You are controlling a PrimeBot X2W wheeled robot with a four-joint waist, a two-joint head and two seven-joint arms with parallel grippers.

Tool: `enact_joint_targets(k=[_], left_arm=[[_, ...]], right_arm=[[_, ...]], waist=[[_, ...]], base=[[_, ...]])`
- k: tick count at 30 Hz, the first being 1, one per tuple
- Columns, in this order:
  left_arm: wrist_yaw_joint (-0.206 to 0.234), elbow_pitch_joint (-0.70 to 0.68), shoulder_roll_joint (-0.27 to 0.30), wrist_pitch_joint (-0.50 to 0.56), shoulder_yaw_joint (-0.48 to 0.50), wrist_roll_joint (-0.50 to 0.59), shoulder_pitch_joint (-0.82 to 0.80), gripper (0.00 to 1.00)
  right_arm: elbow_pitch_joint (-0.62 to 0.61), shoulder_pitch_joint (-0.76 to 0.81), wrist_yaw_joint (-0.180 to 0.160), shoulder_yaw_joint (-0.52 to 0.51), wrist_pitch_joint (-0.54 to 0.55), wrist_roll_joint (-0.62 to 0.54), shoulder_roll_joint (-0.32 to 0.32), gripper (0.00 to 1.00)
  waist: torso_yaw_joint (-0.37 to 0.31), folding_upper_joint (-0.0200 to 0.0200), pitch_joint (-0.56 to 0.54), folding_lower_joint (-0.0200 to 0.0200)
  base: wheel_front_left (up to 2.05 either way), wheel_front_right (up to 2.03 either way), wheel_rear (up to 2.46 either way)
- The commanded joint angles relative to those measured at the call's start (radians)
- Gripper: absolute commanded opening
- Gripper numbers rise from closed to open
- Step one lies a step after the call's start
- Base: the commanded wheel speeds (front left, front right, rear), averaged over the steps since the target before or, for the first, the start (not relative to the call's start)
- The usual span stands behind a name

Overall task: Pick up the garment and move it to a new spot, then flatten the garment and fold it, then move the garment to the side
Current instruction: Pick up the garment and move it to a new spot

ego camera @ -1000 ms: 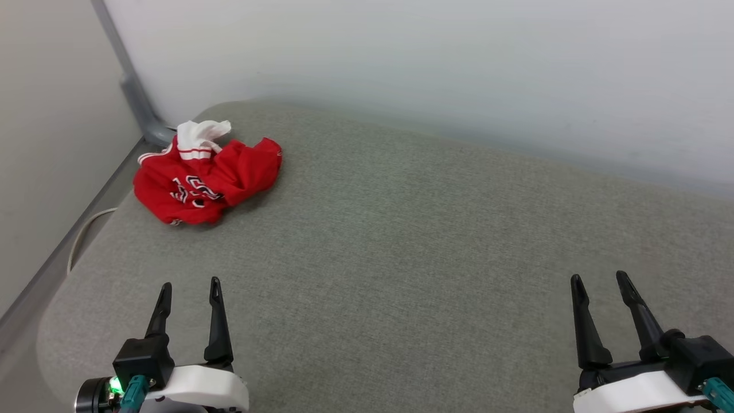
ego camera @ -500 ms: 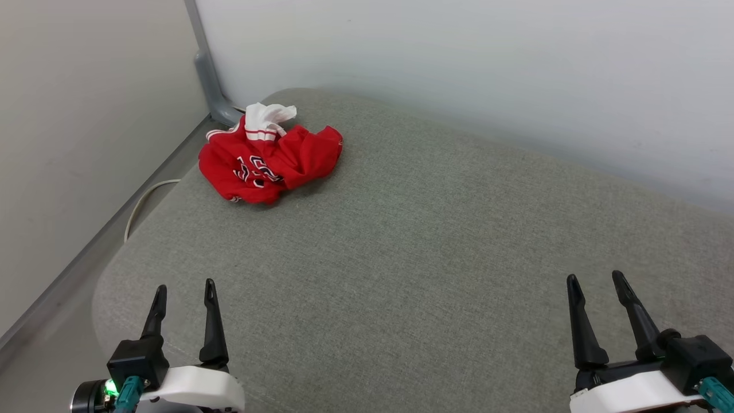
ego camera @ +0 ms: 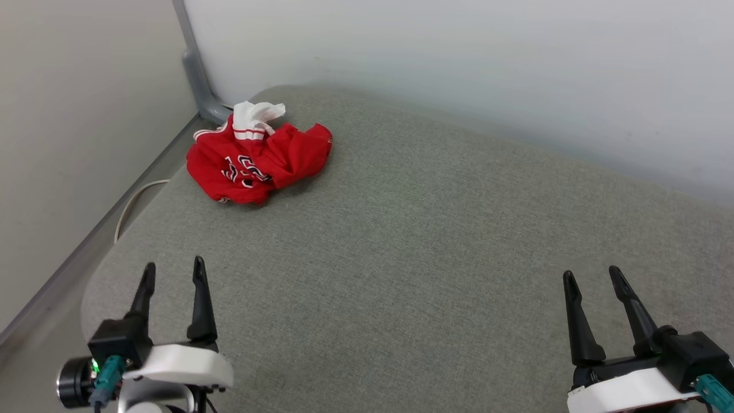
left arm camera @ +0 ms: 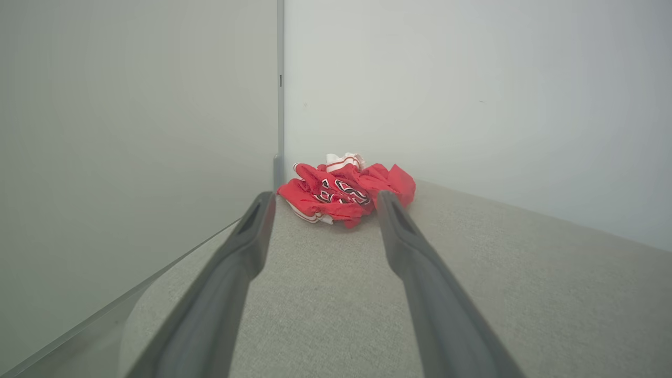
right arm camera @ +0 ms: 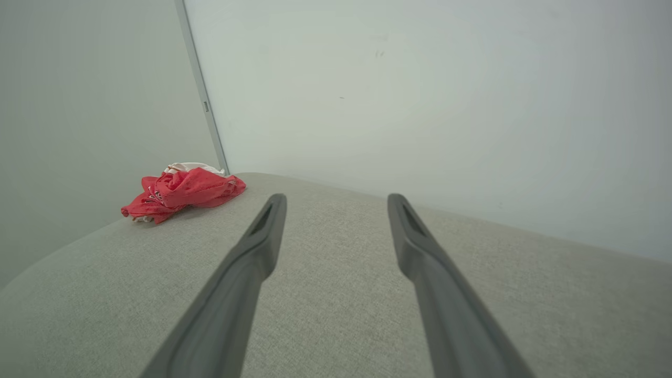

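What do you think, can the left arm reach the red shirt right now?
Probably yes. The left pincer is open and the red shirt lies crumpled ahead of it on the grey cushion, with bare fabric between them. They are apart, so the arm would need to stretch forward.

A bare, lab-like test corner: plain pale walls, a grey metal post between them, a grey fabric-covered surface, a loose cable.

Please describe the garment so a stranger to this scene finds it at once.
Find the wide grey cushion against the pale wall. Near its far left corner, by the grey post, lies the garment. A crumpled red heap with a white sleeve, it is the only bright thing there.
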Motion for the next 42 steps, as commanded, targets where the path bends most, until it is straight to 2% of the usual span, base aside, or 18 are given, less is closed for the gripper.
enact_joint_targets(k=[1,8,11,17,22,26,31,36,42], left_arm=[[-0.011,0.000,0.006,-0.003,0.013,0.008,-0.033,1.00],[-0.079,0.026,0.075,-0.003,0.108,0.009,-0.254,1.00],[-0.098,0.052,0.102,-0.003,0.148,-0.024,-0.368,1.00],[-0.122,0.136,0.191,-0.003,0.161,-0.060,-0.576,1.00],[-0.127,0.270,0.277,0.024,0.121,-0.134,-0.739,1.00],[-0.128,0.352,0.368,0.148,0.044,-0.261,-0.837,1.00],[-0.128,0.449,0.460,0.379,-0.041,-0.421,-0.904,1.00],[-0.128,0.527,0.521,0.570,-0.092,-0.543,-0.938,1.00],[-0.129,0.616,0.560,0.753,-0.140,-0.661,-0.938,1.00]], right_arm=[[-0.006,-0.013,-0.001,0.000,-0.002,-0.009,0.001,1.00],[-0.042,-0.050,-0.001,-0.009,-0.002,-0.056,0.001,1.00],[-0.064,-0.077,-0.001,-0.013,-0.002,-0.087,0.001,1.00],[-0.120,-0.135,-0.001,-0.019,-0.002,-0.140,0.001,1.00],[-0.170,-0.179,-0.001,-0.033,-0.002,-0.168,0.001,1.00],[-0.205,-0.207,-0.001,-0.035,-0.002,-0.184,0.001,1.00],[-0.236,-0.233,-0.001,-0.040,-0.002,-0.199,0.001,1.00],[-0.253,-0.248,-0.001,-0.048,-0.002,-0.208,0.001,1.00],[-0.262,-0.258,-0.001,-0.053,-0.002,-0.214,0.001,1.00]], waist=[[-0.015,0.0000,0.013,0.0000],[-0.077,0.0000,0.105,0.0000],[-0.101,0.0000,0.168,0.0000],[-0.138,0.0000,0.302,0.0000],[-0.156,0.0000,0.398,0.0000],[-0.176,0.0000,0.456,0.0000],[-0.199,0.0000,0.505,0.0000],[-0.218,0.0000,0.544,0.0000],[-0.243,0.0000,0.581,0.0000]], base=[[0.00,0.00,0.00],[0.00,0.00,0.00],[0.00,0.00,0.00],[0.00,0.00,0.00],[0.00,0.00,0.00],[0.00,0.00,0.00],[0.00,0.00,0.00],[0.00,0.00,0.00],[0.00,0.00,0.00]])
